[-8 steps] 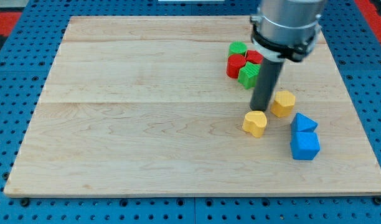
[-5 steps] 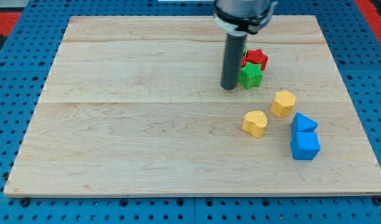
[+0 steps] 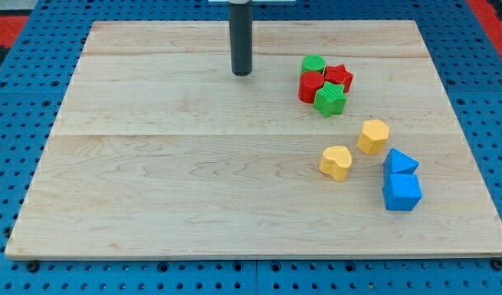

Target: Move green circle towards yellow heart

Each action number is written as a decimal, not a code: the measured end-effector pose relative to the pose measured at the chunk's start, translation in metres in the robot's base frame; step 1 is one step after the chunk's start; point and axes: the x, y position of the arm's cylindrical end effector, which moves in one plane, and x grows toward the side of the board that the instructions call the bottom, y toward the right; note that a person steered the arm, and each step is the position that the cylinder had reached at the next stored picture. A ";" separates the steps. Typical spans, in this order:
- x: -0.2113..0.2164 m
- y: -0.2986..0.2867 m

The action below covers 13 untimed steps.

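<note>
The green circle (image 3: 313, 64) sits at the top of a tight cluster near the view's upper right, touching a red round block (image 3: 310, 85) and a red star (image 3: 339, 77); a green star (image 3: 330, 99) sits at the cluster's bottom. The yellow heart (image 3: 336, 162) lies lower, right of centre. My tip (image 3: 241, 73) stands on the board to the left of the cluster, well apart from the green circle and touching no block.
A yellow hexagon (image 3: 372, 136) lies up and right of the heart. A blue triangle (image 3: 400, 161) and a blue cube-like block (image 3: 401, 192) sit at the right. The wooden board (image 3: 152, 180) rests on a blue pegboard.
My tip has swept from beside the yellow heart and hexagon up and to the left, past the cluster, to the upper middle of the board. No block has moved.
</note>
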 end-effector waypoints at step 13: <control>0.042 0.017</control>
